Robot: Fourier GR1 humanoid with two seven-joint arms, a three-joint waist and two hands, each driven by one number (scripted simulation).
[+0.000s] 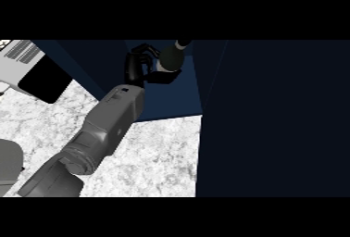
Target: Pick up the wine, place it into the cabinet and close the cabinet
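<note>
1. Left hand [142, 62], its fingers curled round the wine [171, 56], holds the bottle inside the open cabinet [167, 99].
2. Bottle's long axis tilts up and to the right, neck away from the palm (the right hand is out of view).
3. Cabinet door [273, 120] stands open to the right, above the counter [160, 157].

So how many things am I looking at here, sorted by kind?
Dark wine bottle with a pale cap: 1
Black left hand, curled round that bottle: 1
Dark blue cabinet, open: 1
White appliance with a black window: 1
Speckled white stone counter: 1
Total: 5
</note>
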